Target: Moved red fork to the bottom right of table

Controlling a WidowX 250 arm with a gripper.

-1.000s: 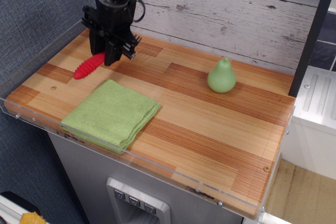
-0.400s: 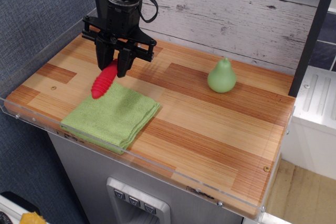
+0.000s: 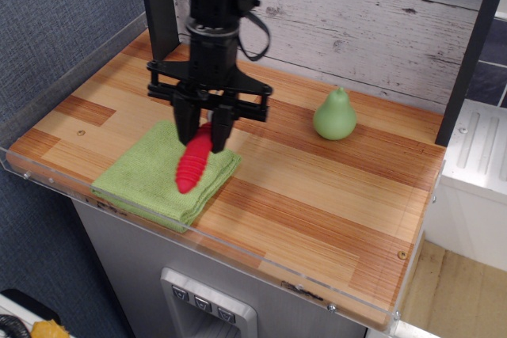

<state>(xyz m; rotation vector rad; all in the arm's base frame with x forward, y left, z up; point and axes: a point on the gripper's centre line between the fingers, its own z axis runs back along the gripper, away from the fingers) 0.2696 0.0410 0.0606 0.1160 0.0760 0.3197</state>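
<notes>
Carry phase. My fingers are clamped on the upper end of the red fork; its ribbed handle hangs down and tilts toward the near left. The tines are hidden between the fingers. The fork is lifted clear of the desk, over the right part of the green cloth. I cannot tell how much clearance lies below the handle tip.

Goal is the near right corner of the desk, well apart from here.

Plan for this step: hold height so the dangling handle does not snag the cloth's right edge, then travel right and toward the near rim. The green pear stands far right; a path along the near half should pass it safely. Grip is off-centre, so I judge slow motion best, to limit swing. Lower before releasing, short of the acrylic rim.
</notes>
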